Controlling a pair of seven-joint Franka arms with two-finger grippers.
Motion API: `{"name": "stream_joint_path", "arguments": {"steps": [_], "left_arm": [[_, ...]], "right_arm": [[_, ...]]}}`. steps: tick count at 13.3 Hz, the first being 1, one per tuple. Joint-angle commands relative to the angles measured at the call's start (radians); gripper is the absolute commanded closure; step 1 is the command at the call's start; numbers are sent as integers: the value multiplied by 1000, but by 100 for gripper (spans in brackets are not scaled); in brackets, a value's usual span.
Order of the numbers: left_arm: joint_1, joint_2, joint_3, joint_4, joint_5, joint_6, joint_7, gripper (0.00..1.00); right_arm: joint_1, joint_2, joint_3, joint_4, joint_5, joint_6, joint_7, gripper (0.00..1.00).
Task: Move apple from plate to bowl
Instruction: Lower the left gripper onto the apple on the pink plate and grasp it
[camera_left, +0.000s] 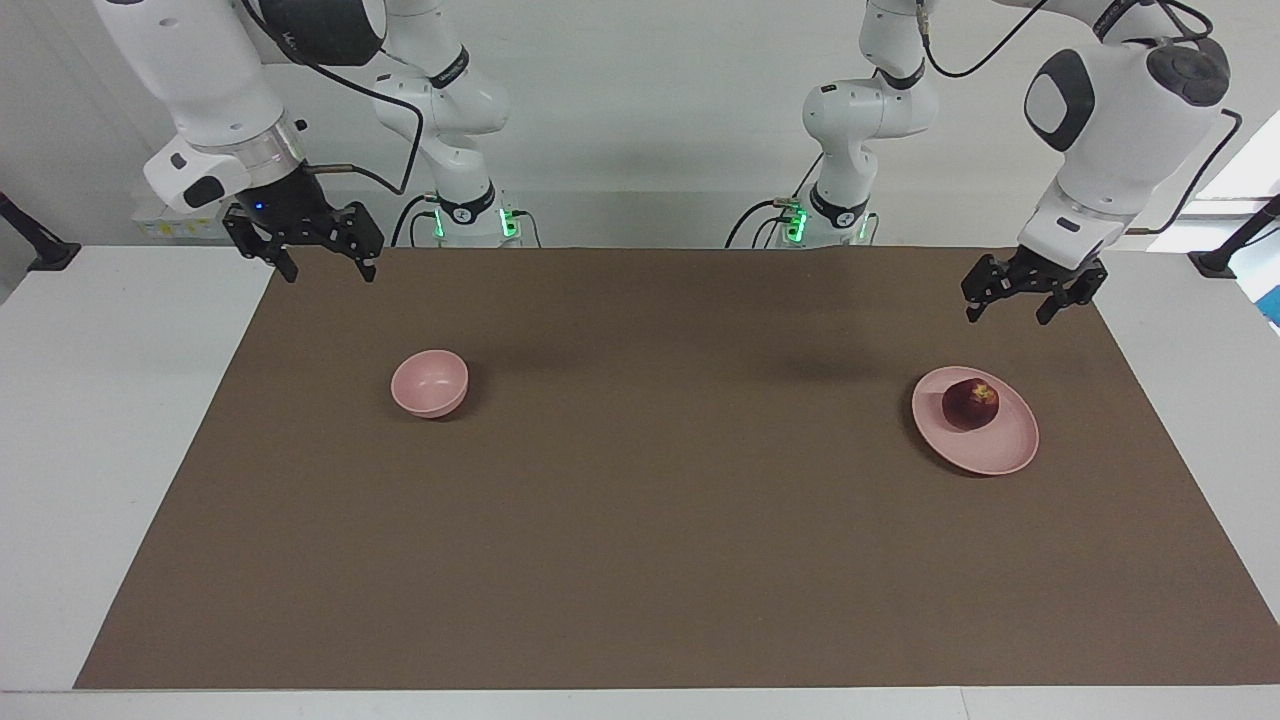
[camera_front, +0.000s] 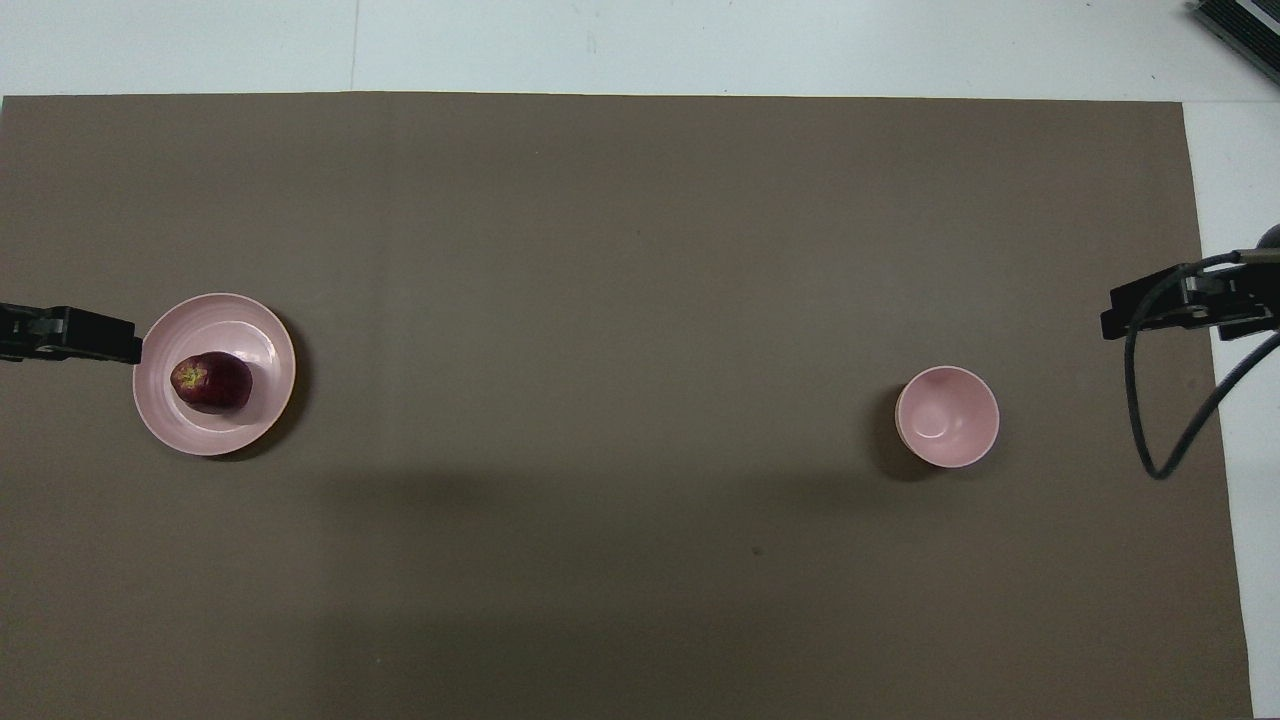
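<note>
The dark red apple lies on the flat pink plate toward the left arm's end of the table. The small deep pink bowl stands empty toward the right arm's end. My left gripper is open and empty, raised over the mat just beside the plate. My right gripper is open and empty, raised over the mat's edge at the right arm's end, well apart from the bowl.
A brown mat covers most of the white table. A black cable hangs from the right arm over the mat's edge.
</note>
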Motion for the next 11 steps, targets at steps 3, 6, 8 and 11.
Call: {"name": "stream_joint_path", "arguments": {"steps": [3, 6, 8, 11], "left_arm": [[34, -27, -2, -197, -4, 229, 52, 0], [42, 39, -2, -242, -4, 303, 52, 0], [45, 82, -1, -275, -6, 421, 52, 0], [69, 143, -1, -286, -6, 513, 52, 0]], "right_arm": [[3, -49, 4, -105, 3, 51, 13, 0], [8, -47, 5, -156, 3, 102, 20, 0], [34, -41, 4, -191, 4, 129, 54, 0], [63, -38, 4, -261, 12, 207, 106, 0]]}}
